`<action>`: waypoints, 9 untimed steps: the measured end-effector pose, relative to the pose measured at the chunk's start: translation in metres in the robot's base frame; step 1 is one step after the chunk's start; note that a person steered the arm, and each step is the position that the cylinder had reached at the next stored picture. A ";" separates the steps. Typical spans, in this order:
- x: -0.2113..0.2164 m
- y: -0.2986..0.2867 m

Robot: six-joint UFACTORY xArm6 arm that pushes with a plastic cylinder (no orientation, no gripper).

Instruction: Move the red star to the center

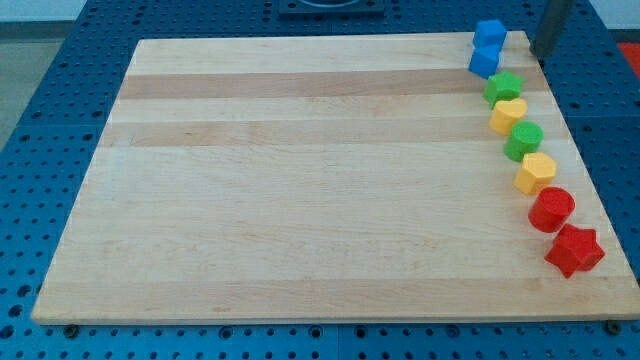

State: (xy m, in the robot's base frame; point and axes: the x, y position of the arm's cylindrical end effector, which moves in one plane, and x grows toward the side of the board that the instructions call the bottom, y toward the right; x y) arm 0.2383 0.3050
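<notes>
A wooden board (300,180) carries eight blocks, seemingly touching, down the view's right edge.

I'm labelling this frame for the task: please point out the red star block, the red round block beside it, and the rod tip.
red star block (574,249), camera view, top face centre.
red round block (551,209), camera view, top face.
my tip (541,53), camera view, rod's lower end, right of the blue blocks.

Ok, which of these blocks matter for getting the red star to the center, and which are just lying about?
For the job:
red star
my tip, at the view's top right, beside the blue blocks
wooden board

Lying about:
red cylinder
yellow hexagon
green cylinder
yellow heart
green star
blue blocks
</notes>
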 end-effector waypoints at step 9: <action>0.372 0.015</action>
State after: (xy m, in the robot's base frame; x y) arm 0.6099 0.3200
